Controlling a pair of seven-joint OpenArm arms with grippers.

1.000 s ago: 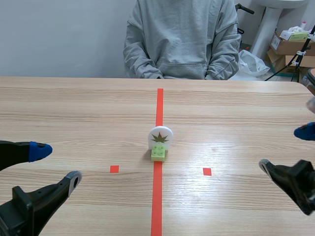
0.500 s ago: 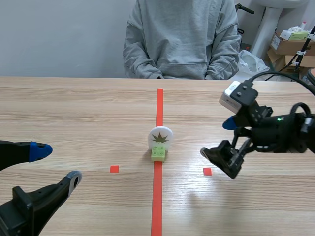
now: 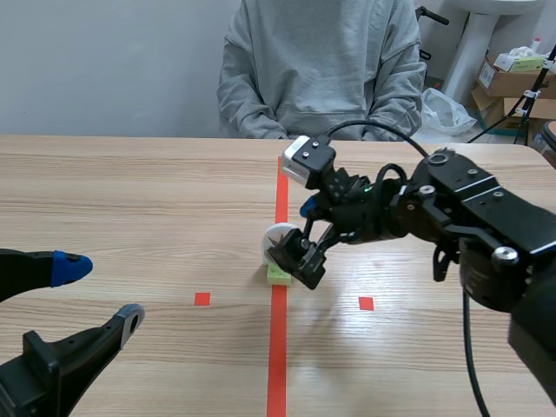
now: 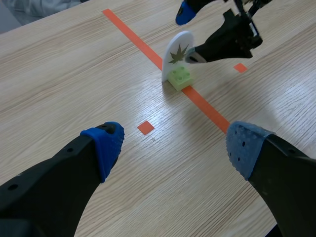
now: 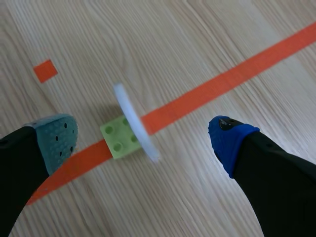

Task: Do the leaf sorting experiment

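Observation:
A white disc with a dark leaf picture [image 3: 278,236] stands upright on a light green brick [image 3: 277,274], on the orange centre line. My right gripper [image 3: 301,233] has come in from the right and stands open around the disc, one finger on each side, not touching it as far as I can see. The right wrist view shows the disc [image 5: 134,118] edge-on with its brick [image 5: 117,138] between the open right gripper [image 5: 143,139] fingers. My left gripper [image 3: 100,291] is open and holds nothing near the front left. From its wrist view [image 4: 173,143], the disc [image 4: 177,51] and brick [image 4: 179,78] lie well ahead.
A person in a grey sweatshirt [image 3: 321,69] sits across the table, hands below its far edge. Cardboard boxes [image 3: 512,82] stand on the floor at the back right. Small orange squares mark the table either side of the centre line.
My right arm has swung in from the table's right edge to the centre, and its open fingers now straddle the disc. The left arm and the disc have not moved.

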